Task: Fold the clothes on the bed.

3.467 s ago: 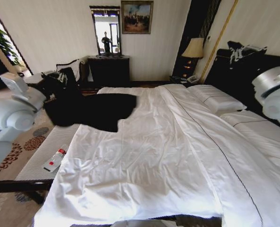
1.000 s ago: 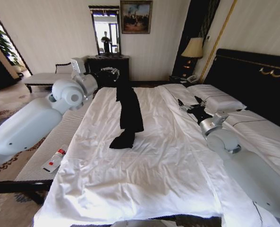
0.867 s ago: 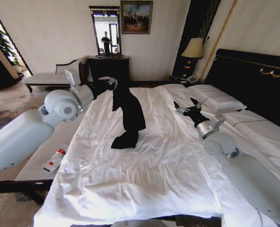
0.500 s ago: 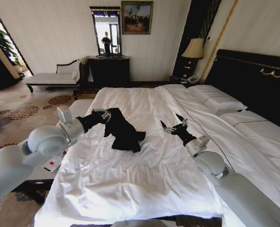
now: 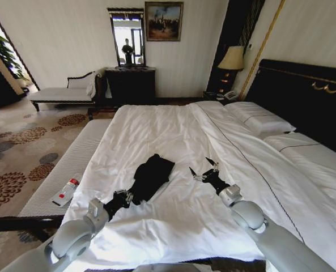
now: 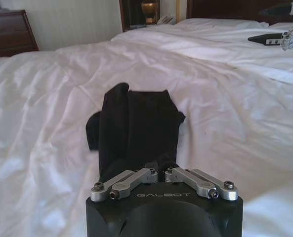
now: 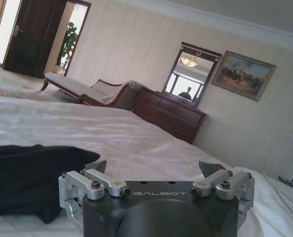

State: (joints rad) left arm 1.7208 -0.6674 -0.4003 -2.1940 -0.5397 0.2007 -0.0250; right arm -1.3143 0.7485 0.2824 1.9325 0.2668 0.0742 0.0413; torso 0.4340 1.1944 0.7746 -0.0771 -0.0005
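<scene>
The clothes point(image 5: 152, 174), a black T-shirt, lie bunched in a narrow strip on the white bed point(image 5: 173, 124), near its front middle. My left gripper point(image 5: 124, 197) is low over the sheet at the strip's near end. In the left wrist view the left gripper point(image 6: 157, 171) is shut on the end of the black cloth point(image 6: 136, 126). My right gripper point(image 5: 203, 169) hovers just right of the shirt, open and holding nothing. The right wrist view shows the right gripper point(image 7: 153, 167) with its jaws spread wide and the shirt point(image 7: 27, 173) lying off to one side.
A grey bench point(image 5: 71, 164) runs along the bed's left side with a white and red bottle point(image 5: 66, 191) on it. Pillows point(image 5: 261, 120) lie at the right by the dark headboard point(image 5: 303, 90). A chaise point(image 5: 66, 92), dresser point(image 5: 131, 85) and lamp point(image 5: 233, 58) stand behind.
My left gripper brought the hanging shirt down from the far side and laid it on the sheet nearer the front. My right gripper came down to beside the shirt.
</scene>
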